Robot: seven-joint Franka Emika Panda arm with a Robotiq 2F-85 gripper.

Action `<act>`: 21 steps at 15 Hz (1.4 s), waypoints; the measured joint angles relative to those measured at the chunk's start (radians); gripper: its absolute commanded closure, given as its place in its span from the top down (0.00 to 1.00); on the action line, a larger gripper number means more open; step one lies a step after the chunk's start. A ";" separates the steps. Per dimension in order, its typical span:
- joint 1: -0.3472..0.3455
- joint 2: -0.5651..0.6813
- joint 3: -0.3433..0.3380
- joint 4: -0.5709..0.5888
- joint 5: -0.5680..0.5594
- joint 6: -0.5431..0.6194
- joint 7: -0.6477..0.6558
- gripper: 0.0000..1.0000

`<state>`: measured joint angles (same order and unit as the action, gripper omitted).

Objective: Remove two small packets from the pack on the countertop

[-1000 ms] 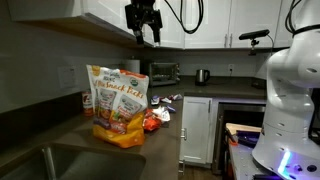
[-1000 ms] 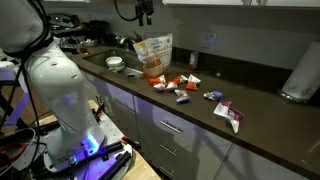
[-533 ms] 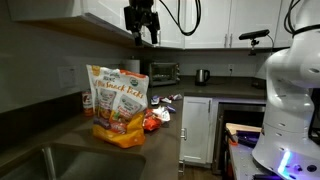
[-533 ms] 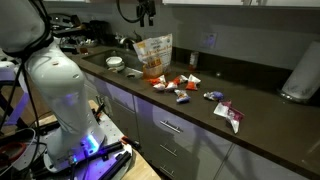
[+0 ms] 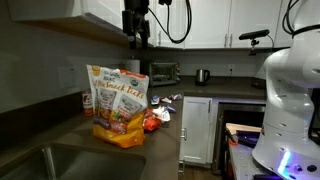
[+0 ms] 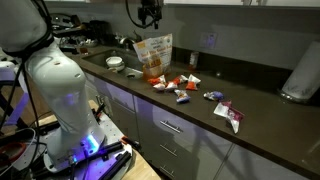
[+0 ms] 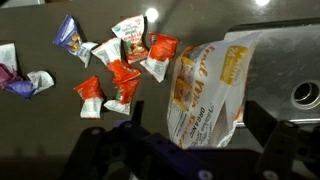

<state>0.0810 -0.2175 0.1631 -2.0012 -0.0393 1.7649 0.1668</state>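
Note:
The pack [image 5: 118, 105] stands upright on the countertop [image 5: 95, 150], orange-yellow below and white with label print above; it also shows in the other exterior view as the pack [image 6: 153, 55]. My gripper [image 5: 136, 38] hangs high above it, open and empty, near the upper cabinets. From the wrist view I look straight down on the pack [image 7: 205, 90], which lies between my two dark fingers [image 7: 262, 122]. Several small packets [image 7: 122, 82], red-orange and whitish, lie scattered on the countertop [image 7: 50, 120] beside the pack, and they appear as small packets [image 6: 185, 92] in an exterior view.
A toaster oven [image 5: 163, 73] and a kettle [image 5: 202, 76] stand behind the pack. A steel sink [image 5: 40, 165] is set in the counter on its near side. A paper towel roll [image 6: 300, 70] stands at the counter's far end. The white robot base [image 6: 60, 90] fills the foreground.
My gripper has shifted slightly sideways above the pack and turned about its axis. It stays open. The pack and packets have not moved.

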 measured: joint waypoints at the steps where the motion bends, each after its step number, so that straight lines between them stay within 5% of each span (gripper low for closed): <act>1: 0.004 -0.004 -0.008 -0.005 0.015 0.000 -0.040 1.00; 7: 0.044 -0.026 -0.032 -0.043 0.088 0.012 -0.282 1.00; 13: 0.127 0.025 -0.016 -0.102 0.092 0.167 -0.492 1.00; 21: 0.136 0.146 -0.025 -0.037 0.088 0.227 -0.704 1.00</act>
<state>0.2165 -0.0718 0.1380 -2.0383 0.0491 1.9917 -0.5367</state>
